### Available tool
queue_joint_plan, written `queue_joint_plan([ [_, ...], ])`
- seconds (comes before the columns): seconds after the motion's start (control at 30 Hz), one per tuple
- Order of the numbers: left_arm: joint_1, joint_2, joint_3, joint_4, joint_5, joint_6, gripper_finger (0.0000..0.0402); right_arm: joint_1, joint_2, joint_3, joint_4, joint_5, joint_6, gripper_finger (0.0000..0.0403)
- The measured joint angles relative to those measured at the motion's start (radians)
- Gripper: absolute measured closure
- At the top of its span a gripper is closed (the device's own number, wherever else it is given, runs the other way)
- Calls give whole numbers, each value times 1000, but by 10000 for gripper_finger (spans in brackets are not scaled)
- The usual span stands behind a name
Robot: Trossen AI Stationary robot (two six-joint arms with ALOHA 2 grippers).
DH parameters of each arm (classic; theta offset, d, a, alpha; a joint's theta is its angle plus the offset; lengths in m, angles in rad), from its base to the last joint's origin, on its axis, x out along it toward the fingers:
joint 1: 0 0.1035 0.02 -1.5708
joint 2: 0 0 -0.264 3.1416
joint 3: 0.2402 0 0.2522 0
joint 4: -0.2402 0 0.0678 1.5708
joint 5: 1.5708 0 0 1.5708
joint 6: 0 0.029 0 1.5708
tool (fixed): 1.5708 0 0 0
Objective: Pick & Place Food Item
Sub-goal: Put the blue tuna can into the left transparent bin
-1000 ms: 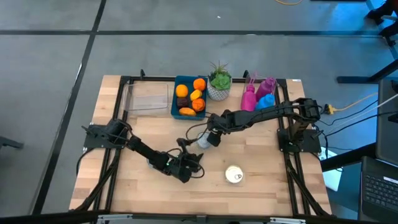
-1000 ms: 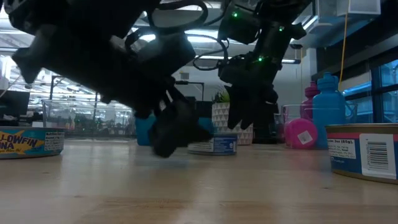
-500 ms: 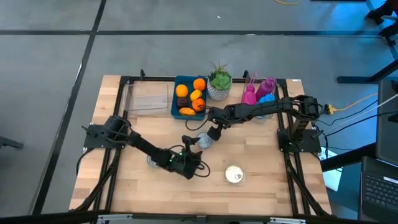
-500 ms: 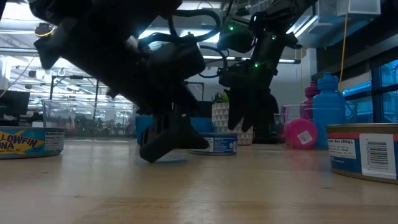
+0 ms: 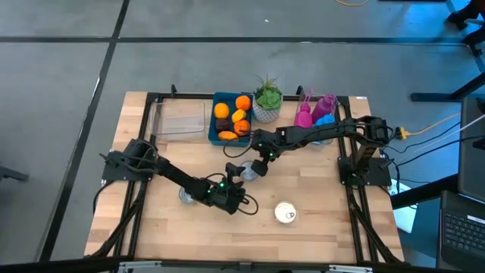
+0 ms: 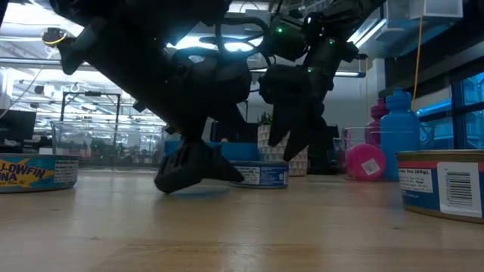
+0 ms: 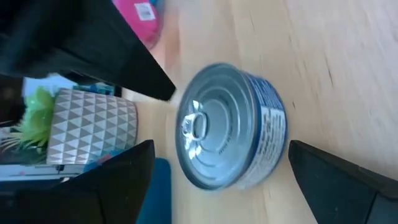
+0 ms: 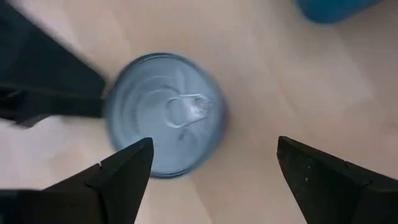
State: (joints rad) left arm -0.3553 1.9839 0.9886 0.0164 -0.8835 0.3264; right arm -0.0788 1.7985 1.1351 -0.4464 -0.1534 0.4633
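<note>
Hovering above the can (image 5: 247,170), the right gripper (image 5: 261,157) was spread wide and empty; the left gripper (image 5: 236,179), also spread, flanked the can on the table (image 5: 318,205) without touching.

Grey floor (image 5: 61,68) all round the wood table (image 5: 318,212), w/ dark lines crossing it. A laptop (image 5: 464,227) sits at 4 o'clock. Low view: long bright ceiling lights (image 6: 45,57) at 10 o'clock, big blue windows (image 6: 454,83) at 3 o'clock.
</note>
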Motion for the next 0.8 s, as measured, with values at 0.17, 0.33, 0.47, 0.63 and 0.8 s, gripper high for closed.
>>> queue_joint_plan([
  [0.17, 12, 1, -1, -68, 9, -8, 41, 12, 0, 0, 77, -58, 13, 62],
  [0.33, 31, 2, -1, -65, 6, 3, 41, 23, 8, 0, 101, -66, 47, 62],
  [0.47, 30, 2, -1, -58, -44, 24, 41, 15, 19, -1, 24, 52, 79, 62],
  [0.63, 30, 2, -3, -33, -67, 62, 41, -9, 67, 0, -20, 22, 98, 62],
  [0.8, 30, 2, -3, -5, -90, 66, 41, -6, 107, 0, 81, -98, 93, 62],
])
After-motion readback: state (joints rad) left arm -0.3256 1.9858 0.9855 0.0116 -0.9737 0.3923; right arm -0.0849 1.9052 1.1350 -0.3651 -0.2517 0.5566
